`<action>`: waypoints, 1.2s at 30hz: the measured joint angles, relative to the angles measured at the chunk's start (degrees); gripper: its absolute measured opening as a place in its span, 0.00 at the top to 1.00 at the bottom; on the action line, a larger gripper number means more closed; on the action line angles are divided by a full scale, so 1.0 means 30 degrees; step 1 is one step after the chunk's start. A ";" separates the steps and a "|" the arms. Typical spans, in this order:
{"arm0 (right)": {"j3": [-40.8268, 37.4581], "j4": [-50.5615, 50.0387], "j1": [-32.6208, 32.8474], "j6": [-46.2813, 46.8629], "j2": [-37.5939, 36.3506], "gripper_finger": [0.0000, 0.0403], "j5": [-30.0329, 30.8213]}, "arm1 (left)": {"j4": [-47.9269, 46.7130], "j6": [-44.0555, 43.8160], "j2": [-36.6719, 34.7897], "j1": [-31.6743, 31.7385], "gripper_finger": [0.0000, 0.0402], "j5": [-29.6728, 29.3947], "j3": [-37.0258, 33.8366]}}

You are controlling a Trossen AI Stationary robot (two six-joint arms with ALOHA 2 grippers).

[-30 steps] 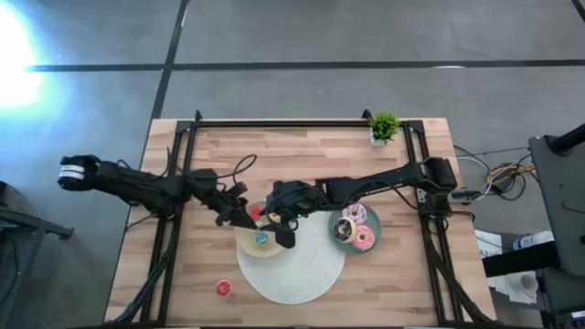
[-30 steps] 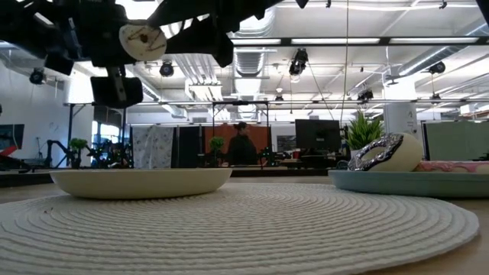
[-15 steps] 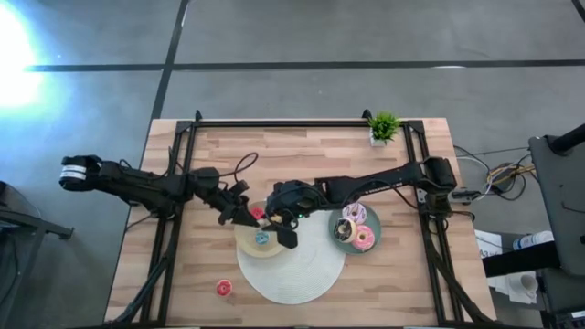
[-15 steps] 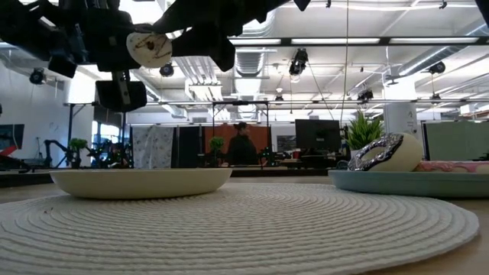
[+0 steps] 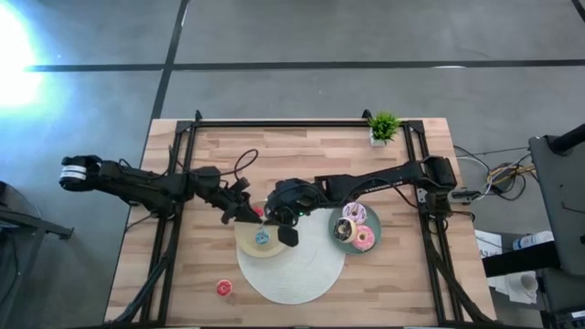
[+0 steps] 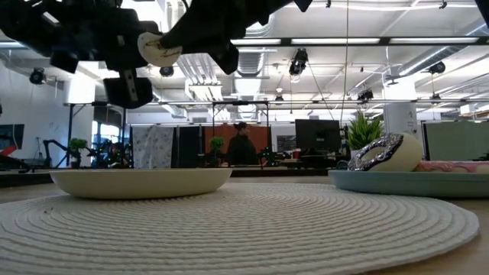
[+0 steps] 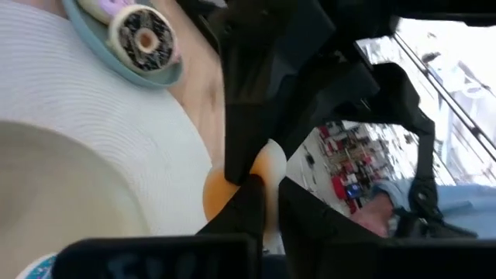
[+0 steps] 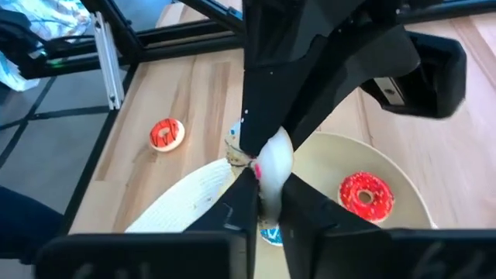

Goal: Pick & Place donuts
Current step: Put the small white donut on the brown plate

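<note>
Wood table [image 5: 302,151], frame centre: left gripper [image 7: 266,190] & right gripper [image 8: 267,186] both clamped on one pale donut [image 6: 158,48] above beige plate [image 5: 245,249] (handover, prob.); risk: one pulls w/o other releasing, donut pops out, misses plate.

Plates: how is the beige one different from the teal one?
The beige plate holds a small blue donut and a red donut; the teal plate holds three bigger donuts. In the low view, donuts poke above the teal plate's rim, none above the beige plate's. Both are round.
</note>
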 joint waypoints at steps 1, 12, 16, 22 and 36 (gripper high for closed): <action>0.0000 -0.0179 0.0001 0.0050 0.0000 0.94 0.0063 | -0.0099 -0.0094 -0.0007 -0.0015 0.96 -0.0374 0.0001; -0.0345 -0.2353 -0.0060 0.2271 0.0015 0.96 -0.0991 | -0.2860 0.1729 -0.0036 0.0000 0.66 -0.2579 0.0037; -0.0721 -0.2524 -0.0242 0.4075 0.0030 0.95 -0.1019 | -0.6138 0.3414 -0.0317 0.0000 0.59 -0.3883 0.0037; -0.0892 -0.2666 -0.0531 0.7343 0.1702 0.92 -0.3144 | -0.9032 0.4121 -0.1633 -0.0267 0.57 -0.4812 0.0016; 0.0947 -0.5640 -0.0715 0.9316 0.4095 0.79 -0.1750 | -1.3801 0.4759 -0.4536 -0.3383 0.58 -0.6837 0.0006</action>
